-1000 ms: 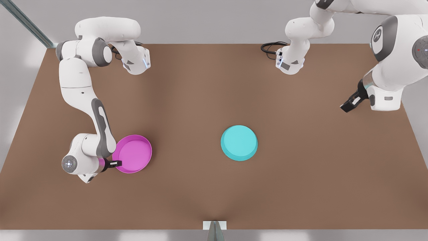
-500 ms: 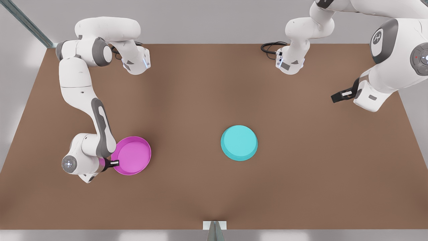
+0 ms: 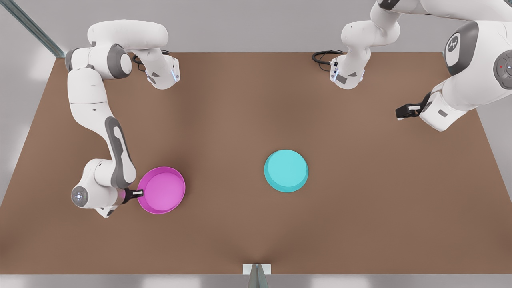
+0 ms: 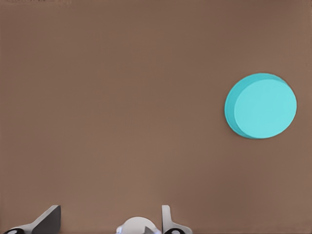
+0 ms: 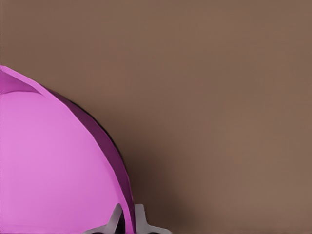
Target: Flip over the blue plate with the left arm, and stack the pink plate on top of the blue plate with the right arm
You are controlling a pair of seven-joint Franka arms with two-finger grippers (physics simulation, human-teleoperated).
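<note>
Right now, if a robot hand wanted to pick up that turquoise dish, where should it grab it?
Probably by the rim. The blue plate lies flat on the table, plain underside up, apart from everything, so its top offers no hold. The left gripper, open and hovering toward the front view's right, could come in low from that side.

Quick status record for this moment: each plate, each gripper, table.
blue plate: upside down, flat underside up, mid-table, untouched
pink plate: rim up, at the front view's left
right gripper: shut on pink plate's rim
left gripper: open, raised at the front view's right, away from both plates
table: brown
stacking: not yet done
</note>
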